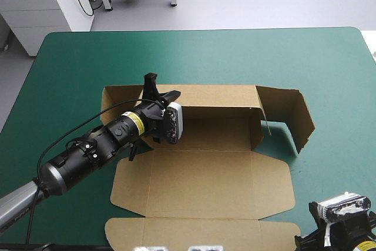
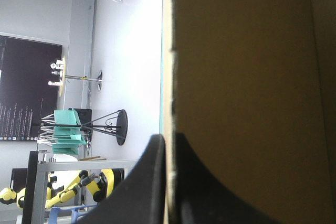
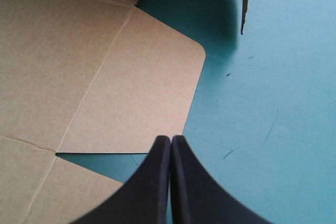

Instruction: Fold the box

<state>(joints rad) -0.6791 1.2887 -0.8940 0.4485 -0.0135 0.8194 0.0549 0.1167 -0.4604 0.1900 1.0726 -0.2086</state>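
The box [image 1: 205, 163] sits in the middle of the bench [image 1: 70, 63], and I'd put the fold at an early stage. The far wall [image 1: 217, 95] stands upright along the far edge of the base. At its right end a long wing [image 1: 296, 119] is also on edge, but it swings out to the right and toward me instead of tucking in along the base. At the left end a wing of board sticks out to the left past my arm, and I can't tell how far it is folded. The rest lies flat: the base, the lid [image 1: 200, 183] nearer to me with its rounded side flaps, and the tuck strip [image 1: 200, 230] at the near edge. As I read it, the side walls have yet to be raised and locked, and the right wing has yet to be brought round.

The left tool [image 1: 157, 91] is at the top edge of the far wall, near its left end. In its wrist view one black finger lies on each face of the board and they are nearly together, so it is pinching the wall.

The right tool [image 3: 171, 139] is pressed together to a point and holds nothing. It hangs over the bare teal-green cover just beside the lid's right side flap [image 3: 136, 87]; whether it touches that flap I can't tell.
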